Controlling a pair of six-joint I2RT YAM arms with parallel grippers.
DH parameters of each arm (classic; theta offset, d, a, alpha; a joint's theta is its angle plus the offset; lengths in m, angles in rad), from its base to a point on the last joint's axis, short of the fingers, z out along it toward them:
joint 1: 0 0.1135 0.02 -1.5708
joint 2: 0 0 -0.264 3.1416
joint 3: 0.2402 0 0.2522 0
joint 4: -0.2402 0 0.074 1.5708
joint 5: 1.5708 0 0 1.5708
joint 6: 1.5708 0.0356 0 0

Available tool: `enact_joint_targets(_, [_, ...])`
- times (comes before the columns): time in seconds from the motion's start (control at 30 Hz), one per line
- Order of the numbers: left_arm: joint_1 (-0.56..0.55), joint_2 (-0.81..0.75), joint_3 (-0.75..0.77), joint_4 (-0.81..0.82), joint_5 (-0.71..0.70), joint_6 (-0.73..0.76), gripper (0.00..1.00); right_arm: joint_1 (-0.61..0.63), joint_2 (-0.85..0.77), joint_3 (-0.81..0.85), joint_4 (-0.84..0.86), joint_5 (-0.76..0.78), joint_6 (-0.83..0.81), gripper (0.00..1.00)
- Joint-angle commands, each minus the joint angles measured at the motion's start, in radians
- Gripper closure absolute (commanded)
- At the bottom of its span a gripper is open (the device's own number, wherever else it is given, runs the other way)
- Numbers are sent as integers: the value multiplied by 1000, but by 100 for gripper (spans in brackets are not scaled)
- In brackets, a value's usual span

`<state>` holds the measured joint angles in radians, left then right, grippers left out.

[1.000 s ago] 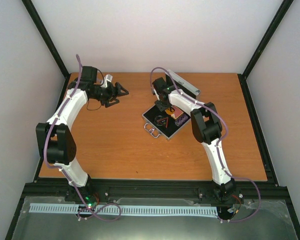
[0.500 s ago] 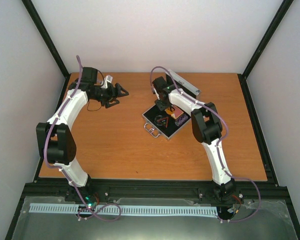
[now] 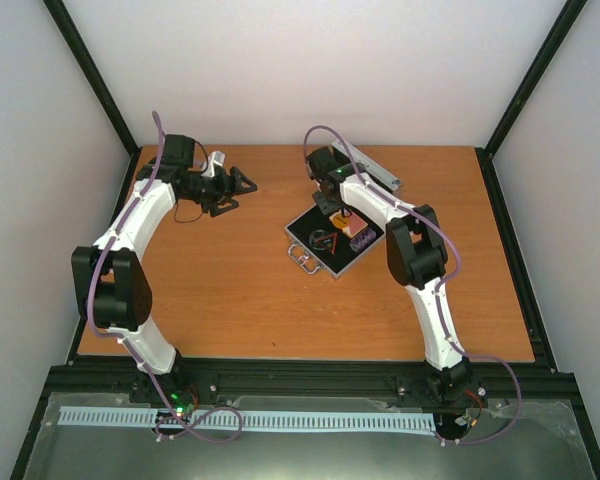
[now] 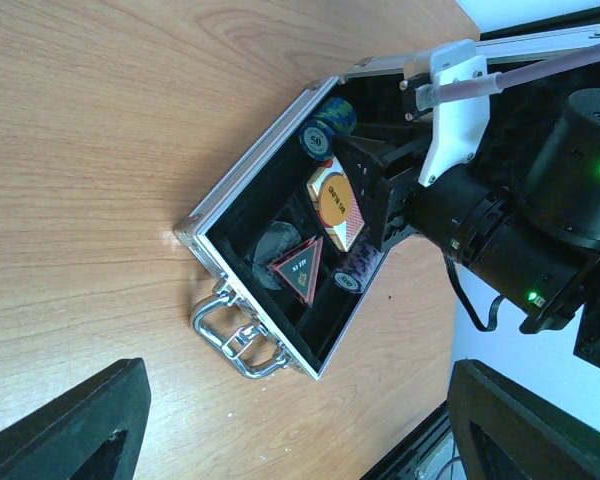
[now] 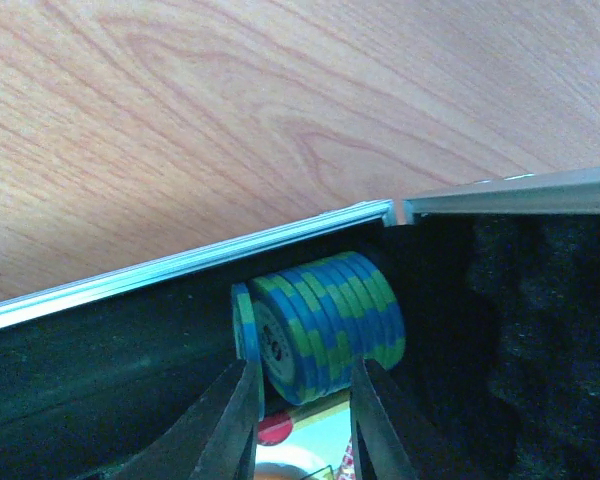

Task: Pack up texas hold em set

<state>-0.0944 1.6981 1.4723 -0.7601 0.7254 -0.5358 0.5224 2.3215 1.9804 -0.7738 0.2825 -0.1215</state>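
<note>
Count: one case (image 4: 250, 168), open, on surface (image 3: 230, 290) right of centre, one handle (image 4: 235, 335) at near edge. Inside: two chip stacks, blue-green stack (image 5: 325, 320) in far corner and darker stack (image 4: 353, 272) opposite. One card pack (image 4: 348, 226), one orange disc (image 4: 330, 203) on it. One black-red triangle (image 4: 298, 268). One clear disc (image 4: 273, 243).

Right end effector (image 5: 302, 370) right at blue-green stack, fingers slim gap apart; whether gripping, cannot tell. Case wall just behind stack.

Left end effector (image 3: 238, 190) spread wide, well left of case, bare surface between.
</note>
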Motion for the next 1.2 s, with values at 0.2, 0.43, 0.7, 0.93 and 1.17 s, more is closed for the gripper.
enact_joint_targets(0.2, [2,-24,8,-11,0,6,16,-11,-72,35,-5,17,19,73])
enact_joint_targets(0.43, [2,-3,8,-12,1,17,16,-10,-108,34,-19,-28,22,73])
enact_joint_targets(0.7, [2,32,-22,-7,-5,44,13,12,-181,53,-80,-134,1,65])
enact_joint_targets(0.93, [2,21,-12,-17,-3,68,0,92,-369,16,-136,-92,-4,31])
enact_joint_targets(1.17, [1,-20,-27,-12,3,55,0,96,-502,20,-198,27,74,0])
